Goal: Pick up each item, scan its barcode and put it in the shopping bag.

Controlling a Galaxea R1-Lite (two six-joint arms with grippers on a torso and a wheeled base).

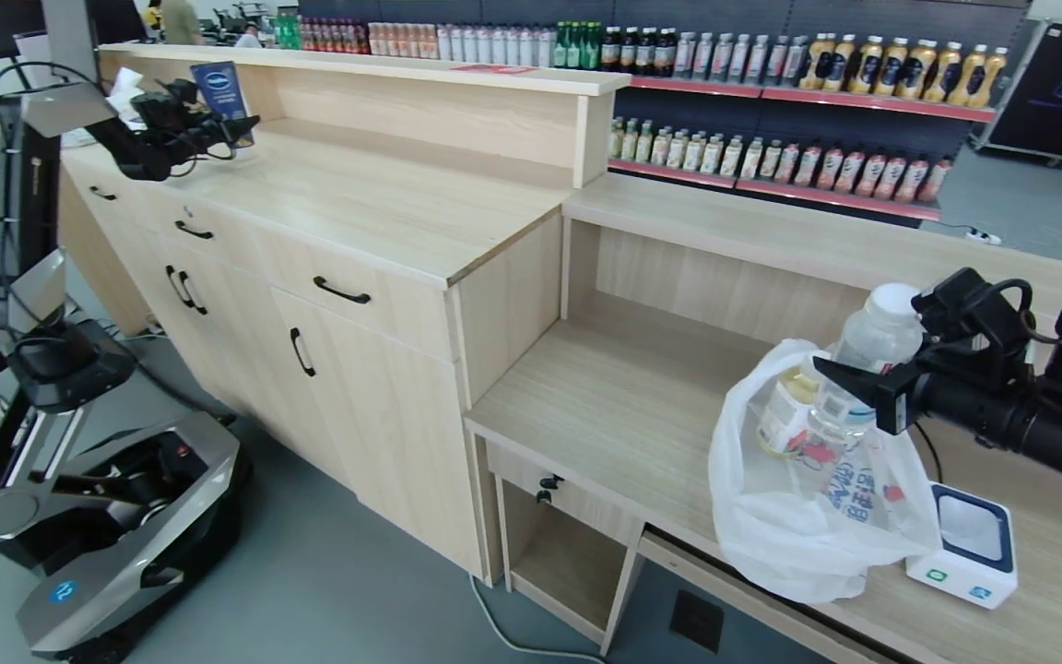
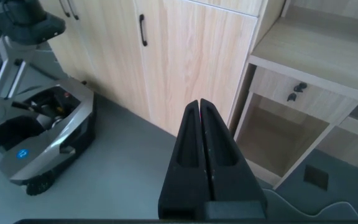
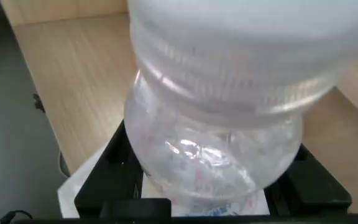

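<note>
The right gripper (image 1: pixel 849 385) is pinching a clear bottle (image 1: pixel 870 346) with a white cap, its dark fingers (image 3: pixel 107 180) sitting on either side of the bottle's body. The bottle is standing upright, its lower part dipping into the open mouth of the white shopping bag (image 1: pixel 798 516). Another small bottle (image 1: pixel 782 415) with a pale label is showing through the plastic inside the bag. The bag is resting on the low wooden desk (image 1: pixel 614 397), just beside a small white scanner (image 1: pixel 972 549). The left gripper (image 2: pixel 200 107) is hanging over the grey floor (image 2: pixel 123 168) in front of the cupboard doors (image 2: pixel 185 56), its fingers (image 2: pixel 190 149) pressing together with nothing between them
</note>
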